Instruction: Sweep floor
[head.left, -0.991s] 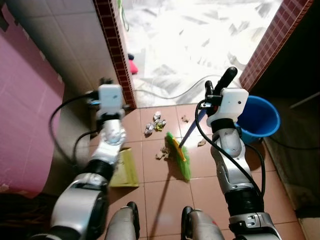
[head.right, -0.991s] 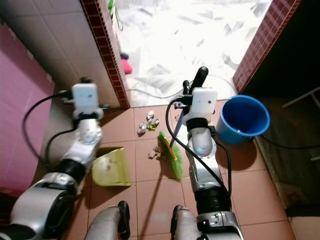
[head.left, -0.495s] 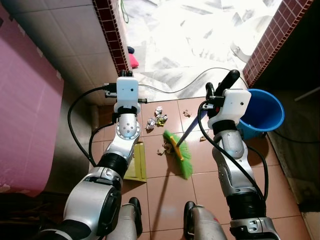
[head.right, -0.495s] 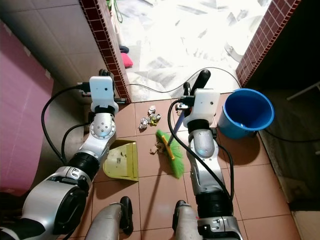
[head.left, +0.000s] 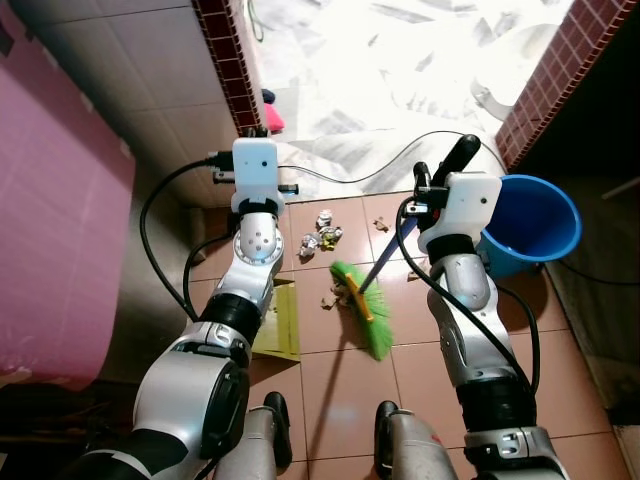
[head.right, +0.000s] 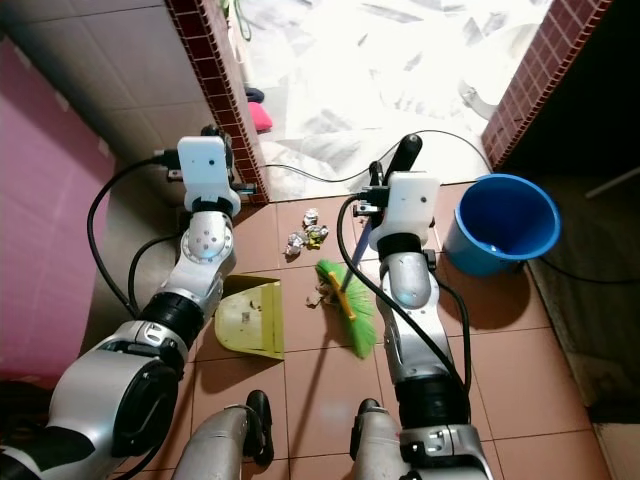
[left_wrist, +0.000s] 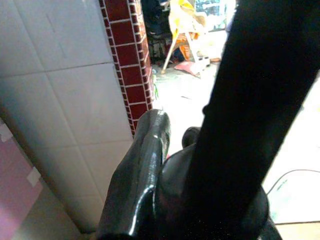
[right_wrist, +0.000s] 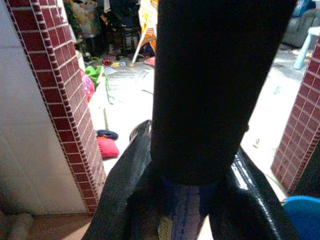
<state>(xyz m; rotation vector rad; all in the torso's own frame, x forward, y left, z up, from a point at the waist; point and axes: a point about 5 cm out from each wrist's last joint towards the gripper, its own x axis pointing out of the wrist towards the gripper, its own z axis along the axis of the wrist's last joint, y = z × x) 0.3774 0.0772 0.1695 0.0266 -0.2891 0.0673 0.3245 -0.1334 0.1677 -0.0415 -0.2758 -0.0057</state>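
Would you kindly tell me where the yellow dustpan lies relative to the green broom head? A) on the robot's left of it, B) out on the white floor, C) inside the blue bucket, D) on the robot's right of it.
A: the dustpan lies flat on the brown tiles to the robot's left of the broom head.

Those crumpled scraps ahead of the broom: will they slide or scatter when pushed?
The scraps look like small, light crumpled wrappers, so they would probably skid easily on the smooth tile floor. The loose pieces may well scatter or roll aside of the green broom head.
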